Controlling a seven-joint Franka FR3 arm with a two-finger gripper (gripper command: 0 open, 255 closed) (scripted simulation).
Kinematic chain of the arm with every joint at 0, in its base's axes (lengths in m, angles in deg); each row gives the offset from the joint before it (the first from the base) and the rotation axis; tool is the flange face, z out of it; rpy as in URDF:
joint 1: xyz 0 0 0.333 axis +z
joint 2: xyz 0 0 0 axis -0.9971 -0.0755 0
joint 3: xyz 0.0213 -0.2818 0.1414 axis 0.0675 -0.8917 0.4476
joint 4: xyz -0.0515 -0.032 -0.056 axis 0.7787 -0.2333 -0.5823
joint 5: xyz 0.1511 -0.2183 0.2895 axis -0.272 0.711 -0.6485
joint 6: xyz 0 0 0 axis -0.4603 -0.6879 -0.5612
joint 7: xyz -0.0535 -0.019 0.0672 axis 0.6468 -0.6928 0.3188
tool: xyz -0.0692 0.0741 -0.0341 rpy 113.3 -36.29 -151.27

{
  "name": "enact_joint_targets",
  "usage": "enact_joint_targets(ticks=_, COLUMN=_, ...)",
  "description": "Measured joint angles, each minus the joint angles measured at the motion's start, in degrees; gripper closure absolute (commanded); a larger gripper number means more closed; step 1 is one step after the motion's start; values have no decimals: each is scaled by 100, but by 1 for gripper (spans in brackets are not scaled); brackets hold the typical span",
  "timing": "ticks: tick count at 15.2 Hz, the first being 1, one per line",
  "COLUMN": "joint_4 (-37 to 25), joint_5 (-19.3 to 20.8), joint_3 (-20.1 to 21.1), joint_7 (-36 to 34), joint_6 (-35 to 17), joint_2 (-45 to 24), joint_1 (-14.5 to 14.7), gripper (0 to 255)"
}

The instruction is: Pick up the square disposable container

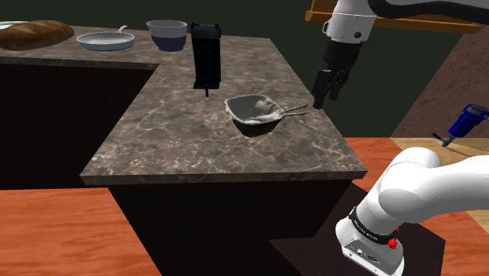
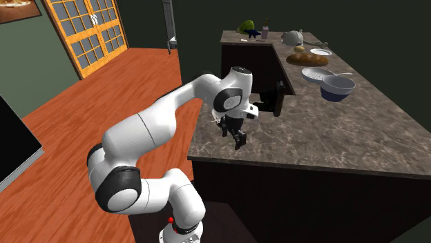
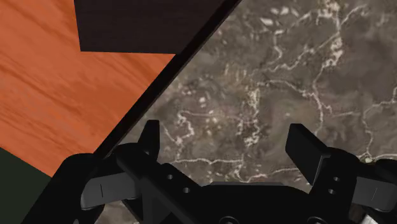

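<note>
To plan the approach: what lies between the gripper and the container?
In the shoulder view, a thin grey utensil beside the container, then bare counter up to the gripper.

Dark brown stone with pale branching veins across the countertop (image 1: 196, 133); on it a whitish-grey square container (image 1: 254, 109) with a darker underside, a plain black box (image 1: 207, 53), a blue-grey bowl (image 1: 167, 35), a pale grey pan (image 1: 104, 41) and a brown loaf (image 1: 35, 34). White on the arm (image 1: 427, 184) with dark joints, all black on the gripper (image 1: 320, 100), a red dot (image 1: 393, 244) low down. Orange wood grain on the floor (image 1: 47, 235), near-black cabinet fronts (image 1: 204, 227), dull green wall (image 2: 41, 55), and seemingly a blue tool (image 1: 466, 121).
</note>
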Motion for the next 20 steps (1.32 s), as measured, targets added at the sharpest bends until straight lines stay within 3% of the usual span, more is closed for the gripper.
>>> enact_joint_targets(ticks=7, joint_4=-311, joint_5=-549, joint_3=280, joint_7=-483, joint_6=-568, joint_2=-557, joint_1=68, gripper=0)
enact_joint_targets(ticks=15, joint_4=-1230, joint_5=-1198, joint_3=699, joint_7=-1205, joint_6=-1310, joint_2=-1597, joint_1=145, gripper=0)
enact_joint_targets(ticks=20, joint_4=-919, joint_5=-1274, joint_3=740, joint_7=-1183, joint_6=-1660, joint_2=-1588, joint_1=158, gripper=0)
